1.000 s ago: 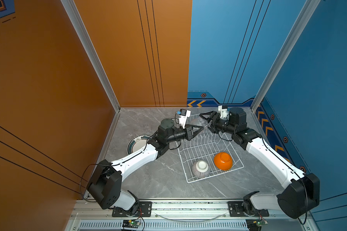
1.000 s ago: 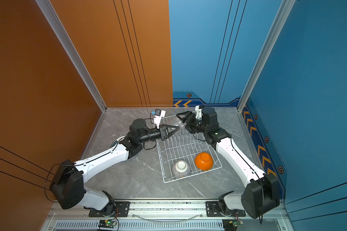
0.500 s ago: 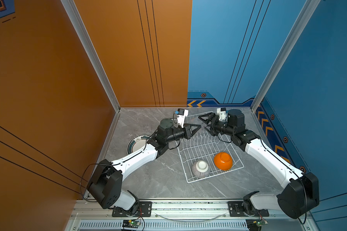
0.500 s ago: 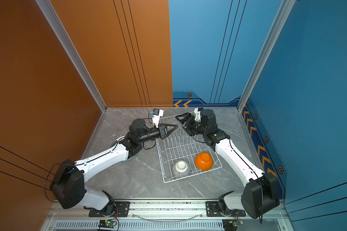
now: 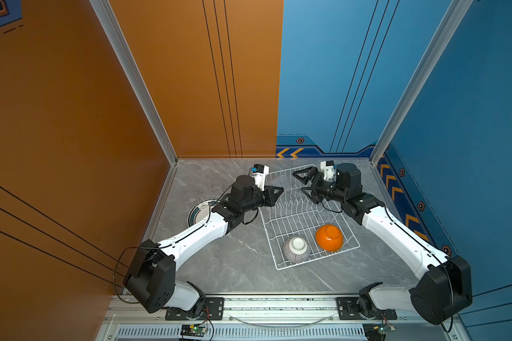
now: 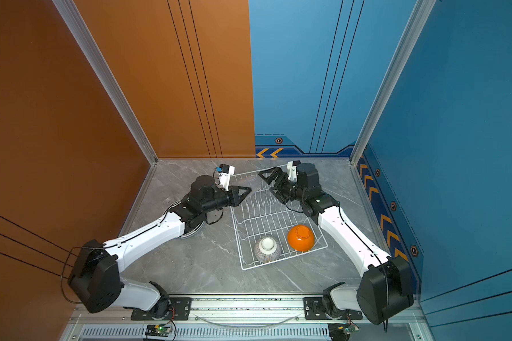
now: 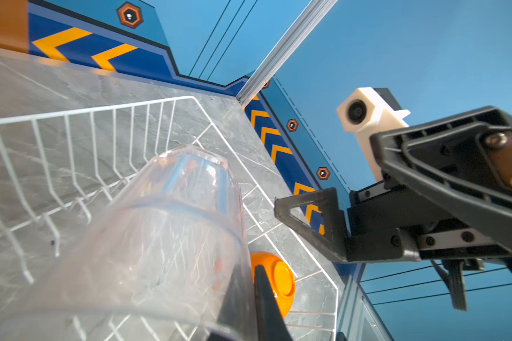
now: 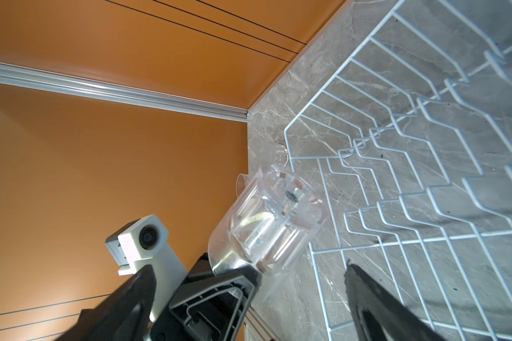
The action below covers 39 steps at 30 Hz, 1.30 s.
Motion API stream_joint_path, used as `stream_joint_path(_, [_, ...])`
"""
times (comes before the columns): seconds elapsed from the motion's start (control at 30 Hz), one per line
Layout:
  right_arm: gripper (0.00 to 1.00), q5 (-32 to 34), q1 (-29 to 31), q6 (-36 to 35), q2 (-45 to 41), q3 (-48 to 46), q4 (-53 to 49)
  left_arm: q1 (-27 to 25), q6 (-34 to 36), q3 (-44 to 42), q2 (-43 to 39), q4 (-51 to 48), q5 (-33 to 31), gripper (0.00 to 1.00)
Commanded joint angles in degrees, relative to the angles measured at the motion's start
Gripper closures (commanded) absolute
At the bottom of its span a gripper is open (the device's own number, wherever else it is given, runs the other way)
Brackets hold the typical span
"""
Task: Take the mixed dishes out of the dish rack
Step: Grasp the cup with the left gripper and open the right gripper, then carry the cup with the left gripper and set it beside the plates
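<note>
Left gripper clamped on a clear tumbler at the far corner of the dish rack; right gripper spread wide, holding nothing.
In both top views I saw a grey marbled bench between an orange wall and a blue wall; the rack held two upturned bowls, one orange bowl and one striped bowl, and one dark-ringed plate lay outside on the bench. The left wrist view showed the tumbler tilted over the rack wires. The right wrist view showed two glass shapes past the rack's corner, too faint to name.
</note>
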Motion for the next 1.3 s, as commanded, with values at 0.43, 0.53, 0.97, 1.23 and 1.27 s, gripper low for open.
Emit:
stream_joint_path(0.43, [0.00,17.12,-0.45,-18.50,-12.61,-4.92,-25.98,13.93,7.51,7.74,-7.46,-32.14,-15.94,1.00])
stream_joint_path(0.53, [0.00,19.40,-0.43,-19.96,-14.51,-7.38,-28.33,15.55,9.32,10.19,-4.38,-36.12,-16.08,1.00])
stream_joint_path(0.97, [0.00,20.82,-1.43,-21.97,-20.77,-15.10,-30.21,17.01,16.42,23.57,12.75,-45.69,-20.95,1.00])
stream_joint_path(1.23, [0.00,18.40,-3.74,-23.73,-20.78,-15.76,-31.21,16.66,19.59,33.48,25.02,-52.52,-23.36,1.00])
stream_joint_path(1.27, [0.00,18.16,-3.90,-23.89,-20.65,-15.76,-31.21,16.66,19.70,34.48,26.11,-53.14,-23.49,1.00])
